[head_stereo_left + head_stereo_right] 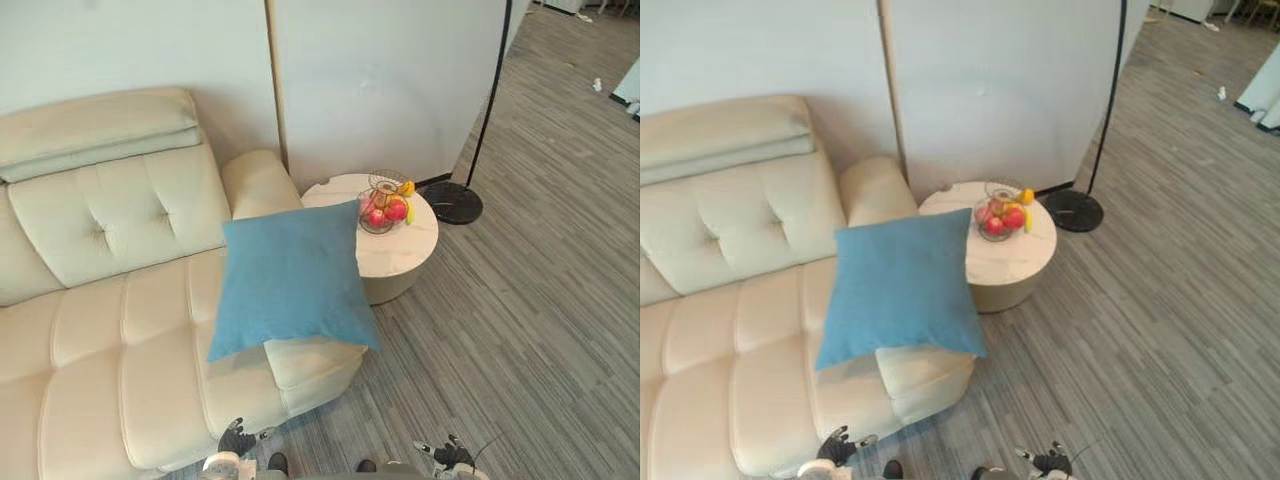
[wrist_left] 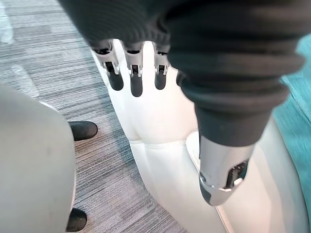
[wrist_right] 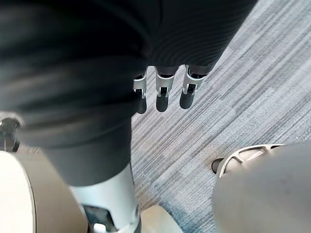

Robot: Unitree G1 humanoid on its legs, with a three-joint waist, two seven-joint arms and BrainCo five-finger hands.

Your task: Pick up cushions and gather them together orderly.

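A blue square cushion (image 1: 292, 276) lies tilted on the right end of the cream leather sofa (image 1: 110, 330), its top corner against the armrest (image 1: 258, 180) and its lower edge over the seat's front. My left hand (image 1: 237, 440) hangs low in front of the sofa's front corner, fingers (image 2: 136, 80) straight and holding nothing; a strip of the blue cushion (image 2: 297, 116) shows past it. My right hand (image 1: 446, 457) hangs over the wooden floor, fingers (image 3: 163, 93) relaxed and holding nothing. Both hands are well below the cushion and apart from it.
A round pale side table (image 1: 405, 262) stands right of the sofa, with a wire basket of fruit (image 1: 386, 205) on it. Behind it are a floor lamp's black base (image 1: 451, 201) and a white wall panel (image 1: 390, 80). Grey plank floor (image 1: 530, 330) stretches to the right.
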